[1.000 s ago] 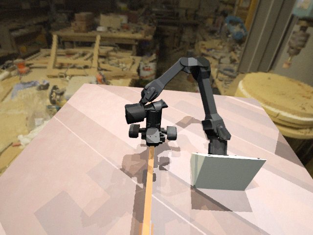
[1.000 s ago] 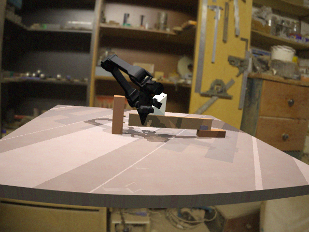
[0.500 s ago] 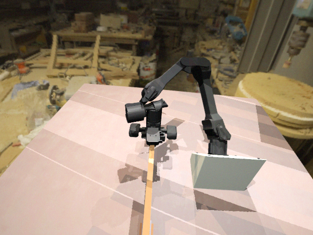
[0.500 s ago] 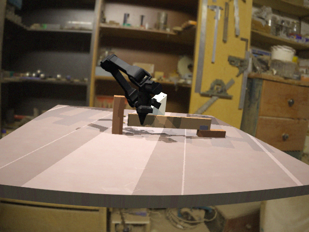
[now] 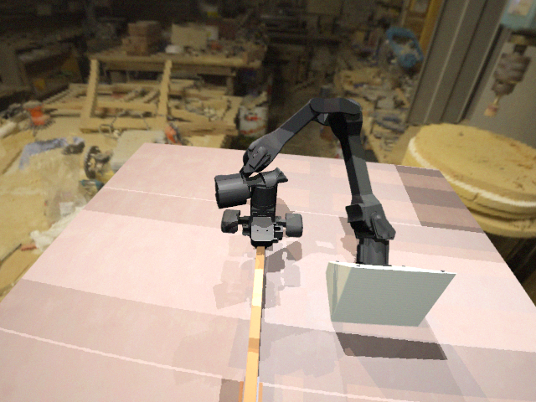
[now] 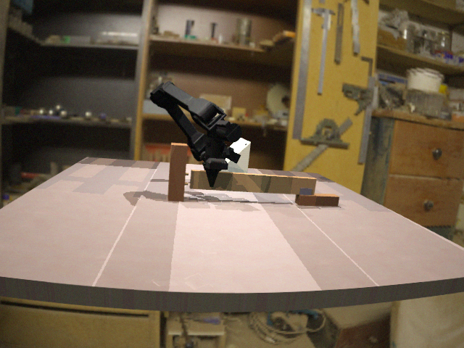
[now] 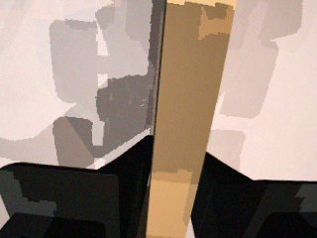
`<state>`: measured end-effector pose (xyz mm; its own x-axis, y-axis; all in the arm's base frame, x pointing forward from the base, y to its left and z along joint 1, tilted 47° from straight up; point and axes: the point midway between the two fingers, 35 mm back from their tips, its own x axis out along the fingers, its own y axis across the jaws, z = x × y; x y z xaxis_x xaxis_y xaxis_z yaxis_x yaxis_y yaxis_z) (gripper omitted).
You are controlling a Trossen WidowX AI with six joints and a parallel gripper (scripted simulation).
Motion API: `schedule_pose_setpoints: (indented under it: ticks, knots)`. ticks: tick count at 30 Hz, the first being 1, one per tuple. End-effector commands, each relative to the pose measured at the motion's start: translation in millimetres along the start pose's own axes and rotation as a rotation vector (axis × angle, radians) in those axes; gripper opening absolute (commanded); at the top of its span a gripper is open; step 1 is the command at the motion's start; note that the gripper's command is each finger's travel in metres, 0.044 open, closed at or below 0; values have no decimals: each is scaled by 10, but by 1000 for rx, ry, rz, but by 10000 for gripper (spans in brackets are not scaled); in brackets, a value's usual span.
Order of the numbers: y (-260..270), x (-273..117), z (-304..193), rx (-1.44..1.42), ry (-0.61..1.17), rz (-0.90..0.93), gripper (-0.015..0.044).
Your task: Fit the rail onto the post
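The wooden rail (image 5: 256, 298) (image 6: 262, 183) (image 7: 190, 89) is held off the table at its post end. My gripper (image 6: 212, 180) (image 7: 165, 142) is shut on the rail near that end, one finger on each side. The post (image 6: 177, 172) stands upright just beyond the rail's end in the exterior view. Its upper peg (image 6: 186, 174) and lower peg (image 6: 186, 183) show in a narrow gap, at heights within the rail's end face. The rail looks about level. Its far end rests at the bracket (image 6: 306, 191) on the low footboard block (image 6: 322, 200). The holes and sideways alignment are hidden.
A pale panel (image 5: 389, 296) (image 6: 244, 155) stands beside the rail, in front of the arm's base (image 5: 373, 251). The arm arches over the table (image 5: 130, 260) (image 6: 232, 254) to the rail. Broad shadows and light bands cross the table top.
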<state>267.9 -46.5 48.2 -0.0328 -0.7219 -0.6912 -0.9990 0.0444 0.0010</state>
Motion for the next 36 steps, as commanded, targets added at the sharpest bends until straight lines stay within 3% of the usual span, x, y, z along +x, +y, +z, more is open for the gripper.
schedule_pose_setpoints:
  ticks: [1,36]
  knots:
    - [2,-7,-19,-2,0,-1,0]
    - [2,-6,-131,-2,1,-1,0]
